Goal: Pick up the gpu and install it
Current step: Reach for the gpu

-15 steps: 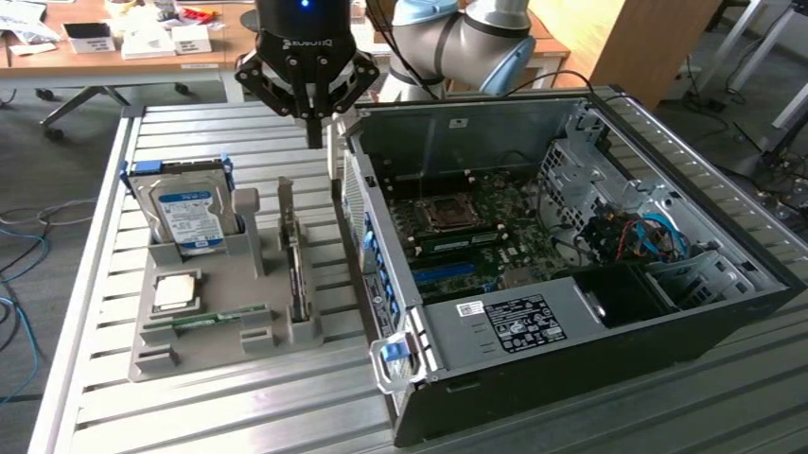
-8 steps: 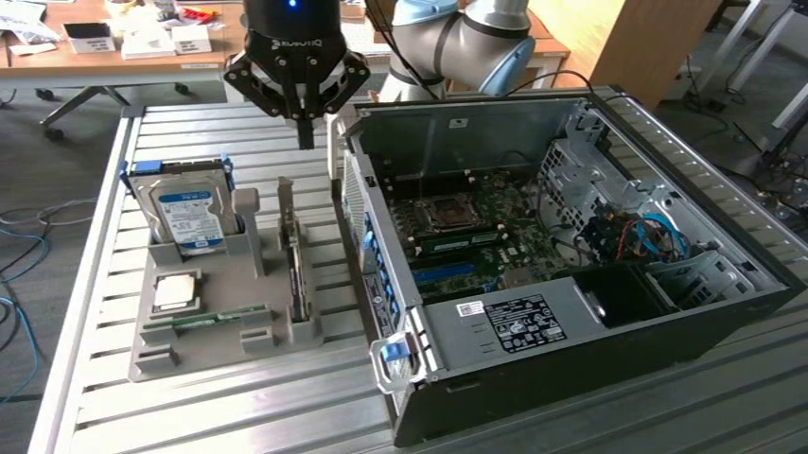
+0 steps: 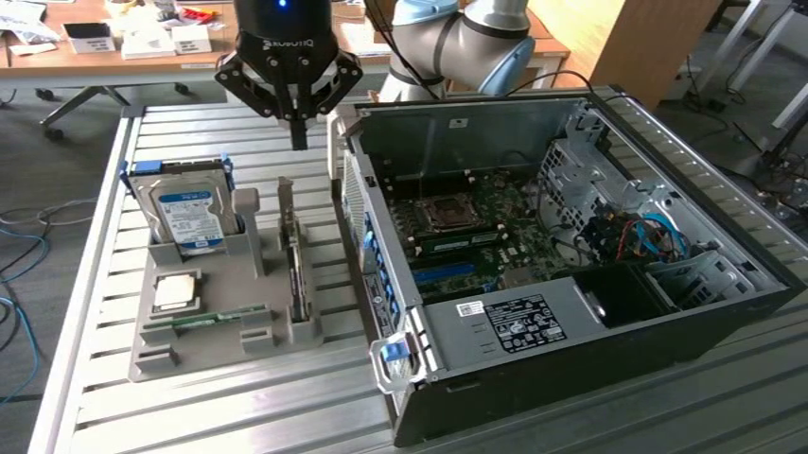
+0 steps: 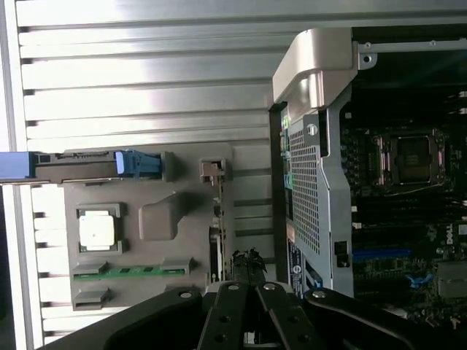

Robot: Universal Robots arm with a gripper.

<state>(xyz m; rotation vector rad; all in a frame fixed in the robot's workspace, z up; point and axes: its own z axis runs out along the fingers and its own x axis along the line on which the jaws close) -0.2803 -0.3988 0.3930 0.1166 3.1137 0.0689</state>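
Exterior view: the gripper (image 3: 299, 138) hangs with its fingers pressed together, empty, above the far end of the grey holder tray (image 3: 215, 352) on the bench (image 3: 189, 416). The gpu (image 3: 293, 255) stands on edge in the tray's slot nearest the open computer case (image 3: 569, 284).

Wrist view: the closed, empty gripper (image 4: 249, 264) hangs high above the tray (image 4: 186, 240), over by the slotted gpu (image 4: 217, 219).
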